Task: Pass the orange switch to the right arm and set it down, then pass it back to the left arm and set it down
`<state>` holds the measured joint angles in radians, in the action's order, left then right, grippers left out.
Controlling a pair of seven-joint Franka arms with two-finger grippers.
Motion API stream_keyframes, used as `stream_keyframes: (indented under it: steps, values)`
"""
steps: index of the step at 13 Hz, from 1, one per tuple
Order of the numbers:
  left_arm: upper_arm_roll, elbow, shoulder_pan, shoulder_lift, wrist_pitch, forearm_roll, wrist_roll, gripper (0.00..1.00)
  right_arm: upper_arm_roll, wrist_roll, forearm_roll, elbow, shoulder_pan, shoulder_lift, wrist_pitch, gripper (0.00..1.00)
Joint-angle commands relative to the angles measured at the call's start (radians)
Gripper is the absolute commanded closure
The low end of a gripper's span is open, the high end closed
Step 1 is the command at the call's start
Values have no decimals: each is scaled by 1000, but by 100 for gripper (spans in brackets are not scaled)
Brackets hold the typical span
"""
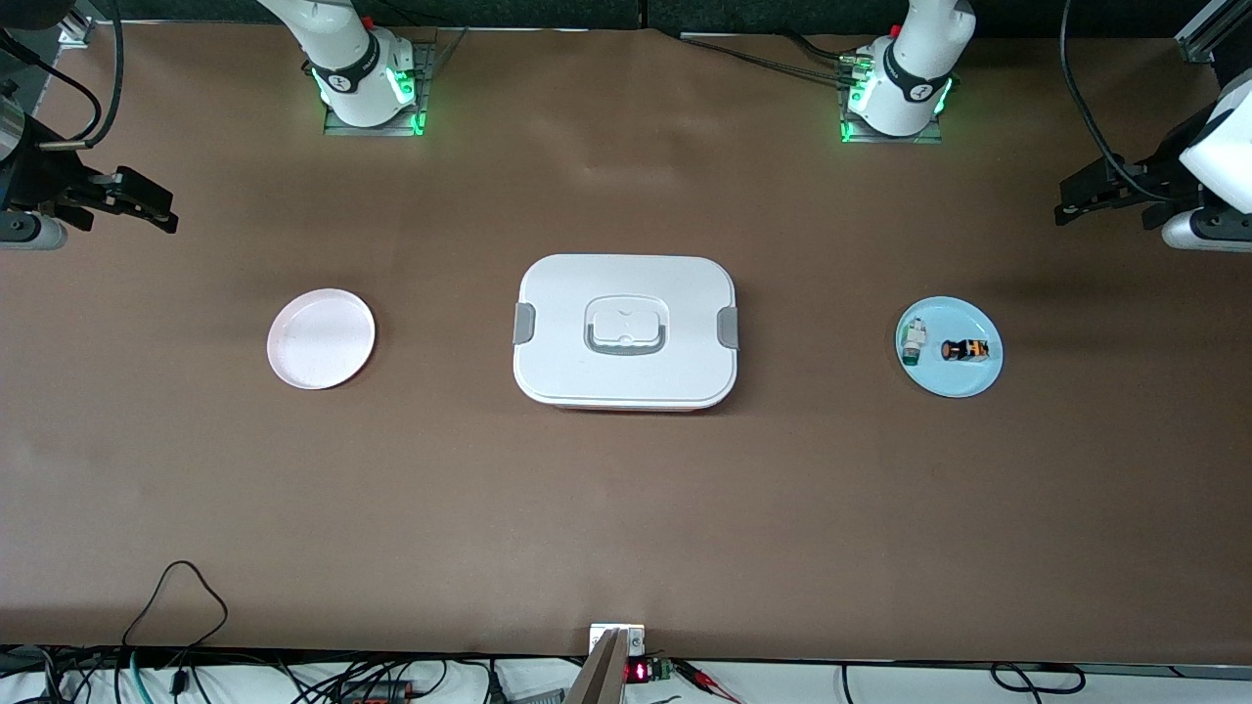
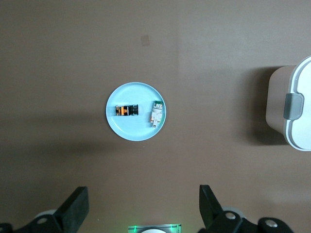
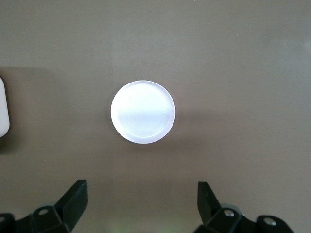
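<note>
The orange switch [image 1: 965, 350] [image 2: 127, 110] lies on its side on a light blue plate [image 1: 950, 383] [image 2: 137, 134] toward the left arm's end of the table. My left gripper [image 1: 1076, 200] [image 2: 143, 193] hangs open and empty, high over the table at that end, well clear of the plate. The white lidded box [image 1: 626, 332] [image 2: 296, 109] sits in the table's middle. At the right arm's end my right gripper [image 1: 156, 203] [image 3: 141, 188] is also open, empty and high, near a pale pink plate [image 1: 321, 338] [image 3: 142, 111].
A small white-and-green component [image 1: 914, 341] [image 2: 156, 113] shares the blue plate with the switch, on the side toward the box. The pink plate holds nothing. An edge of the box [image 3: 2, 109] shows in the right wrist view. Cables run along the table's front edge.
</note>
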<state>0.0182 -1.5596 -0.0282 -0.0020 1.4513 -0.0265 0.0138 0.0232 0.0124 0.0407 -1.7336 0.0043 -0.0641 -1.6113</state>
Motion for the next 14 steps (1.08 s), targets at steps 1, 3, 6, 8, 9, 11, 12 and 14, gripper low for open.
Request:
stream_keyframes:
  steps: [1, 3, 6, 8, 9, 11, 12, 14]
  values:
    - [-3, 21, 23, 34, -22, -7, 79, 0, 3, 9, -1, -21, 2, -25, -4, 0]
    - [-1, 12, 28, 43, -26, -7, 97, 0, 3, 9, -1, -27, 2, -28, 5, 0]
    - [0, -34, 37, 100, -31, -6, 95, 0, 3, 8, -1, -43, 3, -39, 2, 0]
    - [-1, -54, 37, 158, 0, 20, 83, 0, 3, 8, -1, -99, 3, -80, -30, 0]
    - [-4, -78, 36, 168, 35, 42, 83, 0, 3, 8, -1, -140, 3, -104, -57, 0]
    - [-4, -157, 37, 162, 127, 43, 83, 0, 3, 6, -2, -187, 3, -138, -85, 0]
    - [-6, -202, 40, 160, 185, 43, 83, 0, 3, 7, -2, -185, 3, -138, -84, 0]
    - [-6, -310, 47, 143, 317, 43, 87, 0, 1, 8, -2, -169, 3, -126, -71, 0]
